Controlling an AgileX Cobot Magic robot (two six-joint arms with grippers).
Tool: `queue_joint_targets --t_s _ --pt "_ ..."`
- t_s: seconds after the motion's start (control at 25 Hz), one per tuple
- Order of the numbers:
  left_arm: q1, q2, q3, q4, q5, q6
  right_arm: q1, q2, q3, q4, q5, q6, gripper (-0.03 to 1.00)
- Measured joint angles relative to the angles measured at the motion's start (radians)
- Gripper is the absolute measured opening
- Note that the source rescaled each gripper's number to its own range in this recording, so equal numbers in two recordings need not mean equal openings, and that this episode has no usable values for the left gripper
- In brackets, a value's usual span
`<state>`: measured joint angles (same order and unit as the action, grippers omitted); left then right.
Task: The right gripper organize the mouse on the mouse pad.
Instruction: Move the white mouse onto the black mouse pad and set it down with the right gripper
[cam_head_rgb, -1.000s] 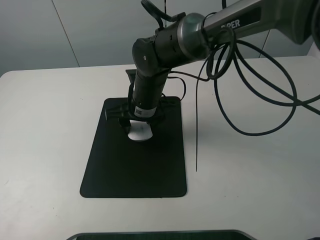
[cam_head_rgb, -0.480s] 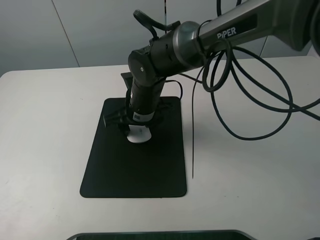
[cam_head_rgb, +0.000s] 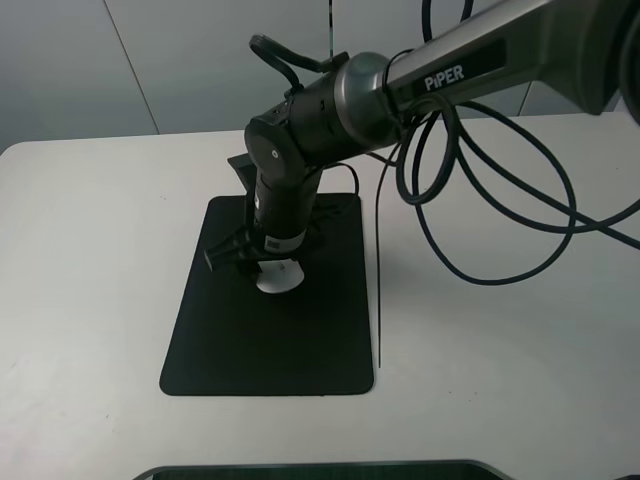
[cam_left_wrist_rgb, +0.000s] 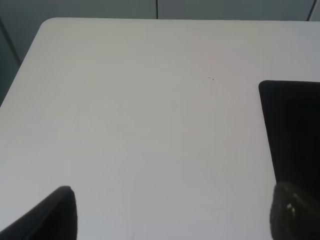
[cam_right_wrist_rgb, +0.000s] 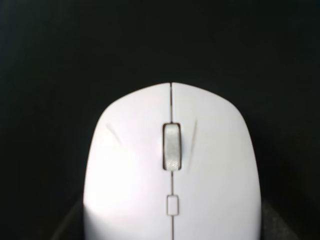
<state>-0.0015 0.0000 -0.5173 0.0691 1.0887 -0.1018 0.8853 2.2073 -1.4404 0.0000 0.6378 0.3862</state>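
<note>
The white mouse (cam_head_rgb: 277, 280) lies on the upper middle of the black mouse pad (cam_head_rgb: 270, 345), partly hidden under my right gripper (cam_head_rgb: 270, 264). The right gripper comes down on it from above, its short black fingers on either side of it, shut on the mouse. In the right wrist view the mouse (cam_right_wrist_rgb: 172, 170) fills the frame, grey scroll wheel up, with the black pad (cam_right_wrist_rgb: 50, 50) behind and a dark finger (cam_right_wrist_rgb: 67, 227) at its side. My left gripper (cam_left_wrist_rgb: 175, 220) is open over bare white table, beside a corner of the pad (cam_left_wrist_rgb: 295, 130).
The pad lies on a white table (cam_head_rgb: 500, 350). Black cables (cam_head_rgb: 480, 230) loop from the right arm over the table right of the pad, and one thin cable (cam_head_rgb: 380, 290) hangs down by the pad's right edge. A dark edge (cam_head_rgb: 320, 470) runs along the front.
The right arm has shifted a little to the left and toward the front, and the mouse has moved slightly with it on the pad. The hanging cable has swung left.
</note>
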Motion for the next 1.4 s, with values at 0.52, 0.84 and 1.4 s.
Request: queue_joint_targets --t_s 0.52,0.84,1.4 --pt "0.0 0.0 0.0 0.002 0.0 0.0 0.0 0.0 0.0 -0.006 0.014 -0.006 0.02" --pt "0.0 0.0 0.0 0.002 0.0 0.0 0.005 0.003 -0.002 -0.006 0.019 -0.012 0.26" --pt "0.0 0.0 0.0 0.002 0.0 0.0 0.009 0.003 -0.008 0.01 0.03 -0.021 0.99"
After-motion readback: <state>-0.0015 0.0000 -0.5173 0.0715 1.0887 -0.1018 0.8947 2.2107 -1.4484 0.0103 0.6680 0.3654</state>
